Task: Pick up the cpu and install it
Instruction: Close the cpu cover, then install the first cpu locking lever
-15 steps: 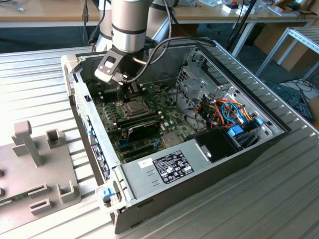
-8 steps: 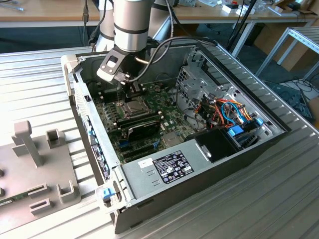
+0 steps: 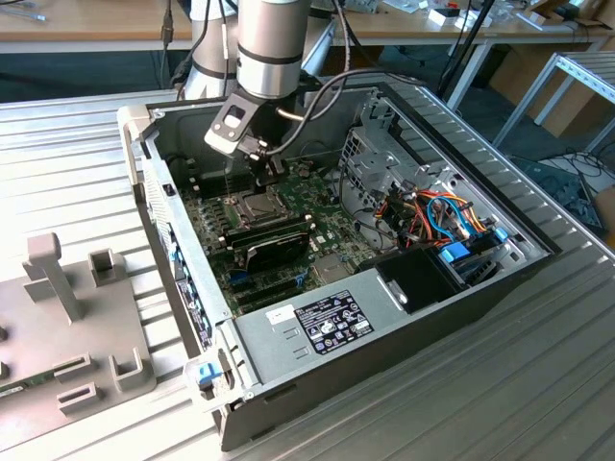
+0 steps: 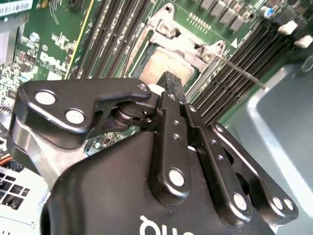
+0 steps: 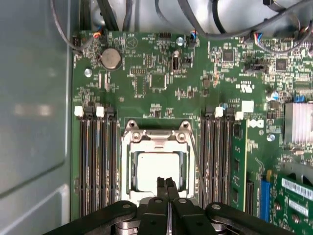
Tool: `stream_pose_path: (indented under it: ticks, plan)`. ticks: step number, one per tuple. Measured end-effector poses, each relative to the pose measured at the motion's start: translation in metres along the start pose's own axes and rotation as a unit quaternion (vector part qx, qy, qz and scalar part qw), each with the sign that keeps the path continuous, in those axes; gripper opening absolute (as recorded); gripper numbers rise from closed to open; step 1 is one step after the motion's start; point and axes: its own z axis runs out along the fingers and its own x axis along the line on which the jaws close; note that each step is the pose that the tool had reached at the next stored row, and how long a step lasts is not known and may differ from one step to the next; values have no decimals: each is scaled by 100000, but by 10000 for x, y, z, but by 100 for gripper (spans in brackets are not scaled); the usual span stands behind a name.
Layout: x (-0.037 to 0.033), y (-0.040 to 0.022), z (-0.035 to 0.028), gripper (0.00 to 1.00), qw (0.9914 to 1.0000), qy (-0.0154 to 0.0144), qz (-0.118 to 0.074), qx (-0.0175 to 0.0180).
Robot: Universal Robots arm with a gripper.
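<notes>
The cpu (image 5: 155, 170) is a small silver-grey square lying flat in the socket on the green motherboard (image 5: 161, 83), with the metal socket frame (image 5: 156, 138) around it. My gripper (image 5: 166, 183) hangs just above the cpu's near edge. Its two black fingers are pressed together, shut, with nothing between them. In the second wrist view the fingertips (image 4: 169, 79) cover part of the cpu (image 4: 159, 66). In the exterior view the gripper (image 3: 268, 176) reaches down into the open computer case, right over the socket and cpu (image 3: 254, 204).
Rows of memory slots (image 5: 98, 161) flank the socket, and a thin lever wire (image 5: 196, 161) runs along one side. A long black module (image 3: 277, 236) lies across the board. The case holds a power supply (image 3: 317, 322), a drive cage (image 3: 384, 163) and coloured cables (image 3: 444, 216). A grey fixture (image 3: 72, 322) stands outside.
</notes>
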Motion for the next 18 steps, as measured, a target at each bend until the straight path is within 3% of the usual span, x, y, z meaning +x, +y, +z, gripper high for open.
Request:
stream_pose_path:
  ticks: [18]
  plan:
    - [1,-1,0,11,100000,2,22,1]
